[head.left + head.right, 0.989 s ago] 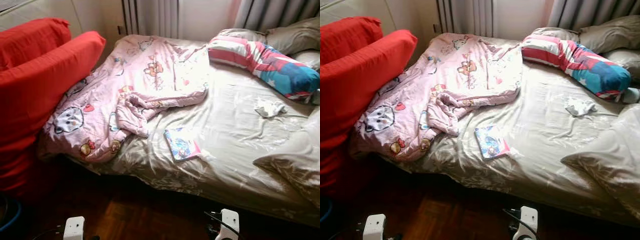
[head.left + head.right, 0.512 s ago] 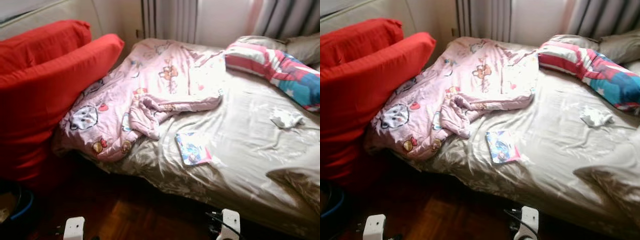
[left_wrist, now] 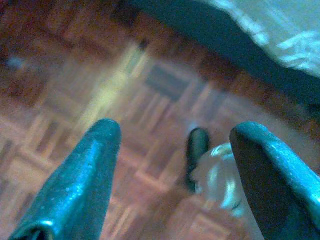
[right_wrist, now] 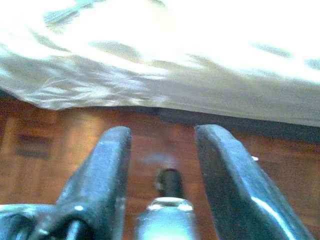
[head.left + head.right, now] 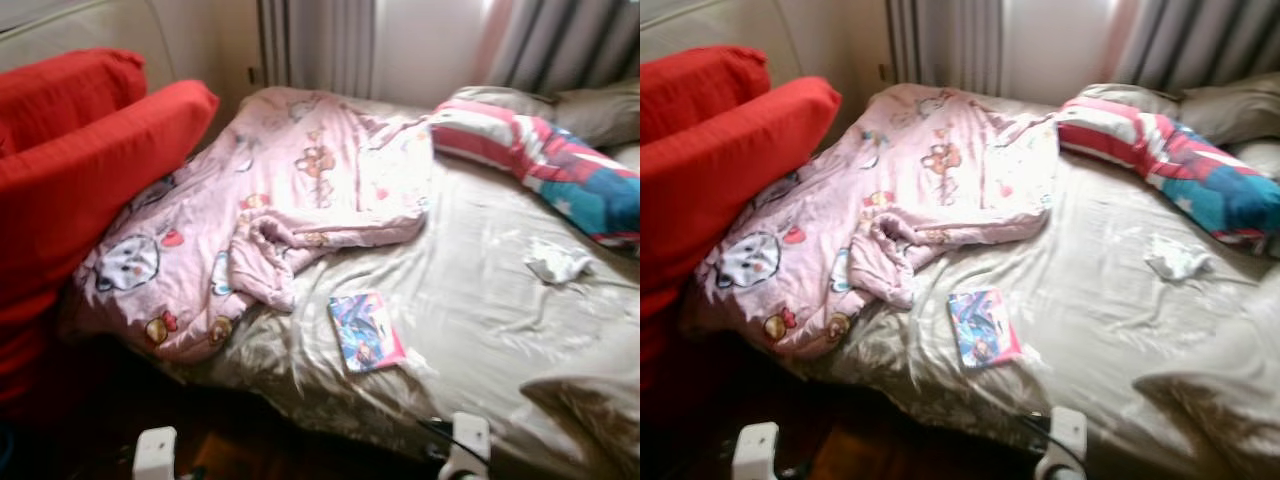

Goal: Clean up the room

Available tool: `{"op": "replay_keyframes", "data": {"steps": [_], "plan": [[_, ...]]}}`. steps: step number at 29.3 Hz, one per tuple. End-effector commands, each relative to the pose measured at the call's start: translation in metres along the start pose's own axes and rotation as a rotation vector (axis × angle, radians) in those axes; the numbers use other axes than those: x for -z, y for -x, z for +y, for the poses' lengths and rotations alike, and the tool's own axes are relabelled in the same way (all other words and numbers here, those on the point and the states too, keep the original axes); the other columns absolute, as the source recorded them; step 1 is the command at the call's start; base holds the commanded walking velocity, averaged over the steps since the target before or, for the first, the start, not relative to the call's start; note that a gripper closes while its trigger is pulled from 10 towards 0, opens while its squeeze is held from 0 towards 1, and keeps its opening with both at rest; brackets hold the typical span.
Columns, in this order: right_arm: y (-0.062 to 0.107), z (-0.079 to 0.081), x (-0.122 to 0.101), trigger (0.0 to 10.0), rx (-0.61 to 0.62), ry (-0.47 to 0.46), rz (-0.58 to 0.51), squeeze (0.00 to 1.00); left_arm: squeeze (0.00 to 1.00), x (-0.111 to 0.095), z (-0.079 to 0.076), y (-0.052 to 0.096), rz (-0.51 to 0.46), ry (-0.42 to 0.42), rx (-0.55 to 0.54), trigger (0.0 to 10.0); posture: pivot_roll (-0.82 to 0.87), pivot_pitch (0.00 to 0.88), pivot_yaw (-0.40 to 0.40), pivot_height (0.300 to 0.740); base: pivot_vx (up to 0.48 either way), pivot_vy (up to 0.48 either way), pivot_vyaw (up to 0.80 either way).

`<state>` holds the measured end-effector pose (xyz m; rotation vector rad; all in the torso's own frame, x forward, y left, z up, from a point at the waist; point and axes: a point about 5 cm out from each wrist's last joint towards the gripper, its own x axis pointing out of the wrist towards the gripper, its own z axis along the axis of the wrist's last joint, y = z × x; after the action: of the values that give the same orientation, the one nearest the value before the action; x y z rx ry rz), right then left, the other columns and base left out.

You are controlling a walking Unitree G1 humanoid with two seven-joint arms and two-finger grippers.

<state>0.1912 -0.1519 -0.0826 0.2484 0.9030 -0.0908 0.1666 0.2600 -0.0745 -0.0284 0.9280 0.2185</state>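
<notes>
Bedding lies in disarray: a pink cartoon-print quilt (image 5: 290,200) is bunched across the left half of the bed (image 5: 480,300), pressed against two red cushions (image 5: 80,170), with a colourful booklet (image 5: 365,332) flat on the beige sheet just below the quilt's folded edge. A striped red, white and blue pillow (image 5: 540,165) rests toward the head, and a crumpled white cloth (image 5: 555,262) sits near it. Both arms hang low over the parquet floor (image 3: 75,100) at the bedside, the left gripper (image 3: 175,165) with fingers spread wide and holding nothing, the right gripper (image 4: 162,170) parted too.

Left hand (image 3: 175,175) agape above parquet floor (image 3: 75,90)
</notes>
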Motion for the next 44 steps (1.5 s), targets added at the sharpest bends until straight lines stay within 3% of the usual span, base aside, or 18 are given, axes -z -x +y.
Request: {"op": "replay_keyframes", "data": {"steps": [1, 15, 26, 27, 28, 29, 30, 31, 37, 44], "plan": [[0.002, -0.007, 0.006, 10.0, 0.015, -0.003, 0.019, 0.0, 0.0, -0.001, -0.005, -0.001, 0.004, 0.012, 0.009, 10.0, 0.05, 0.06, 0.006, 0.74, 0.319, 0.0, 0.0], [0.001, -0.004, 0.001, 10.0, -0.016, 0.029, -0.02, 0.0, 0.0, -0.003, -0.004, -0.001, -0.021, 0.04, 0.0, 10.0, 0.03, 0.058, 0.012, 0.74, 0.218, 0.0, 0.0], [0.003, -0.004, -0.014, 10.0, -0.043, 0.064, -0.163, 0.0, 0.0, -0.015, -0.004, 0.001, -0.193, 0.163, -0.031, 10.0, 0.0, 0.054, 0.001, 0.74, 0.0, 0.0, 0.0], [0.001, -0.006, -0.042, 10.0, -0.049, 0.084, -0.268, 0.0, 0.0, -0.051, -0.011, 0.0, -0.345, 0.139, -0.001, 10.0, 0.01, 0.049, 0.0, 0.74, 0.0, 0.0, 0.0], [0.001, -0.006, -0.042, 10.0, -0.049, 0.084, -0.268, 0.0, 0.0, -0.051, -0.011, 0.0, -0.345, 0.139, -0.001, 10.0, 0.01, 0.049, 0.0, 0.74, 0.0, 0.0, 0.0], [0.002, -0.007, -0.065, 10.0, -0.055, 0.104, -0.359, 0.0, 0.0, -0.079, -0.019, 0.002, -0.47, 0.1, 0.033, 10.0, 0.01, 0.047, -0.002, 0.74, 0.0, 0.0, 0.0], [0.002, -0.007, -0.065, 10.0, -0.055, 0.104, -0.359, 0.0, 0.0, -0.079, -0.019, 0.002, -0.47, 0.1, 0.033, 10.0, 0.01, 0.047, -0.002, 0.74, 0.0, 0.0, 0.0], [0.007, -0.006, -0.092, 10.0, -0.074, 0.121, -0.493, 0.0, 0.0, -0.11, -0.029, 0.01, -0.635, 0.033, 0.084, 10.0, 0.0, 0.046, -0.005, 0.74, 0.0, 0.0, 0.0], [0.014, -0.006, -0.095, 10.0, -0.099, 0.135, -0.602, 0.0, 0.0, -0.109, -0.034, 0.021, -0.744, 0.011, 0.119, 10.0, 0.02, 0.036, -0.019, 0.74, 0.0, 0.0, 0.0], [0.022, -0.007, -0.094, 10.0, -0.108, 0.134, -0.673, 0.0, 0.0, -0.095, -0.035, 0.029, -0.771, 0.01, 0.115, 10.0, 0.02, 0.03, -0.025, 0.74, 0.0, 0.0, 0.0]]}}
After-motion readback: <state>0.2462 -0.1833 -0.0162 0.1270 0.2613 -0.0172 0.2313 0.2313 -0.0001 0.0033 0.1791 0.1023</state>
